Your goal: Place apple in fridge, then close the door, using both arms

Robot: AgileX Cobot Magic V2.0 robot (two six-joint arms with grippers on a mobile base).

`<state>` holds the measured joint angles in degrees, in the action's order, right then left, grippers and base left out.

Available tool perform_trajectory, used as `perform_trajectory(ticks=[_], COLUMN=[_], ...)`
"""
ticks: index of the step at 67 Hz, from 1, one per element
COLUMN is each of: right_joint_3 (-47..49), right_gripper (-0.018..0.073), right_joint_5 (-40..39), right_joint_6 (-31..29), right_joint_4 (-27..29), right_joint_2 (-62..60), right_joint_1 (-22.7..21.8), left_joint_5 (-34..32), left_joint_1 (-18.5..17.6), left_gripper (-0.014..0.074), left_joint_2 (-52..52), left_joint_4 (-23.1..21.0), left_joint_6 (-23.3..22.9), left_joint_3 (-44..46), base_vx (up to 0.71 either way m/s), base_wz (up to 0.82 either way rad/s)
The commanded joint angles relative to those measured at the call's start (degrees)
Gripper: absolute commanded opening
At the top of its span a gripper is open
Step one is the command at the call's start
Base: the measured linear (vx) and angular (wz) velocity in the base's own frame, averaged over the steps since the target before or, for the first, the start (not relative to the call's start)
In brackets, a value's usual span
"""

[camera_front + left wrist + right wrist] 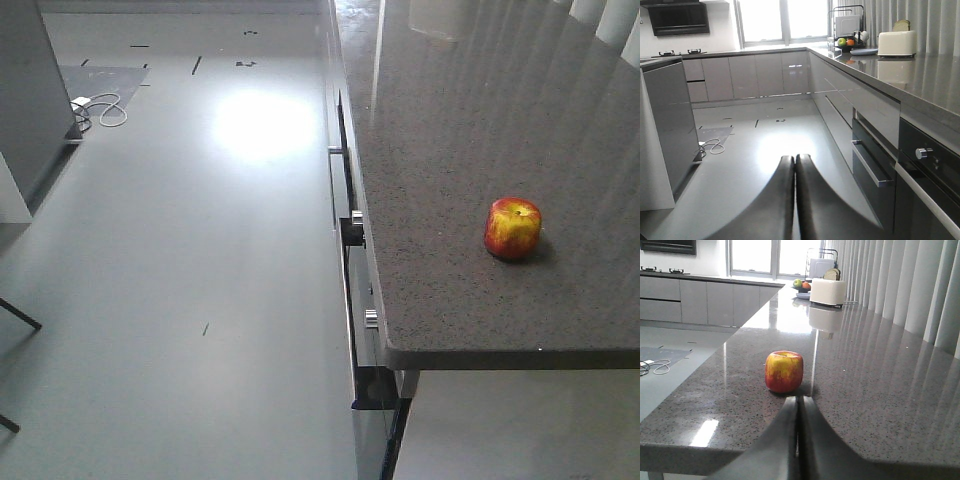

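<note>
Speckled counter: apple upright, dimple up; left claw, right claw both clenched, empty.

The front view looks steeply down from high up onto the near corner of the bench and the floor to its left. The left wrist view sits low and faces level along the floor beside the bench's drawer fronts, with the left tool at its bottom edge. The right wrist view sits just above the bench top and faces along it, with the right tool near the apple. The front and right wrist views share the apple. All three show the white cable, and both wrist views show the far toaster.
</note>
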<state>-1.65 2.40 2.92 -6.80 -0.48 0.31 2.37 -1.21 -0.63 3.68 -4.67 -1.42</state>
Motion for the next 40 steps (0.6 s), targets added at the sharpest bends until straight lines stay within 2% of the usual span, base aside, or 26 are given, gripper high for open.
perform_trajectory(ticks=[1,22,29,40], right_joint_3=[0.25,1.47,5.84,16.6], right_gripper=[-0.0003,-0.0003,-0.0003,-0.0003], right_joint_5=[-4.28,-5.88,-2.4,7.32], right_joint_6=[-0.48,0.68,1.64,1.43], right_joint_4=[-0.19,0.18,-0.03,-0.55], right_joint_2=[-0.75,-0.75,1.13,9.1], right_joint_1=[-0.31,-0.31,-0.31,-0.31], left_joint_5=[-3.92,-3.92,-3.92,-3.92], left_joint_1=[-0.5,-0.5,-0.5,-0.5], left_gripper=[-0.0006,-0.0006,-0.0006,-0.0006], left_joint_2=[-0.8,-0.8,-0.8,-0.8], left_joint_4=[-0.03,-0.03,-0.03,-0.03], left_joint_6=[0.09,0.09,0.09,0.09], left_joint_3=[1.04,1.04,1.04,1.04], base_vx=[0.0,0.0,0.0,0.0], base_wz=[0.0,0.0,0.0,0.0])
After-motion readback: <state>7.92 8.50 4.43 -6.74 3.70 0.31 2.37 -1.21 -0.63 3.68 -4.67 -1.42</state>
